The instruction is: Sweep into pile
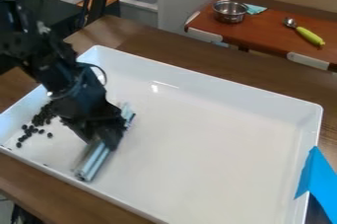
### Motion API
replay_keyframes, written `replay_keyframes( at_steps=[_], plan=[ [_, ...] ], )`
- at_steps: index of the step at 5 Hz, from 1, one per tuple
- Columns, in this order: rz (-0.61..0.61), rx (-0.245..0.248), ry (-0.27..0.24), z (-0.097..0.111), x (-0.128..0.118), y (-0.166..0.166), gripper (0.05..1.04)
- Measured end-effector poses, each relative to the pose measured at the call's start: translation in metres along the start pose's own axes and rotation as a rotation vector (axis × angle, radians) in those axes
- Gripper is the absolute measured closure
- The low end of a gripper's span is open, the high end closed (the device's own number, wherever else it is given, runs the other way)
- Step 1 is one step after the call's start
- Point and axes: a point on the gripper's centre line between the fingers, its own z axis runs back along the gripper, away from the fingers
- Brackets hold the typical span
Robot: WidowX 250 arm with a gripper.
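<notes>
Ok so my fingers (107, 138) are clamped on a silvery bar (95, 161), and the dark beans (42, 118) are just off to one side of them, in the tray (230, 84). I'd keep the bar's long edge flat and nudge stragglers slowly toward the clump (too fast and they'd probably roll). Beans look small, roundish, almost black, part heaped, part scattered

The tray (211, 144) sits on a table (194, 59). In its left part lie beans (43, 116), with a bar (97, 159) to their right. Tape (317, 168) is at the tray's right rim. Behind, a second tabletop (266, 33) bears a bowl (230, 15), a cloth (256, 9) right beside it, and a scoop (307, 34) farther right.
</notes>
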Motion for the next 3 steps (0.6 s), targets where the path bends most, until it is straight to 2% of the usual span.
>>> replay_keyframes(
  at_steps=[3],
  plan=[
    [-0.042,0.056,0.014,0.025,-0.011,0.072,0.692]
  ],
)
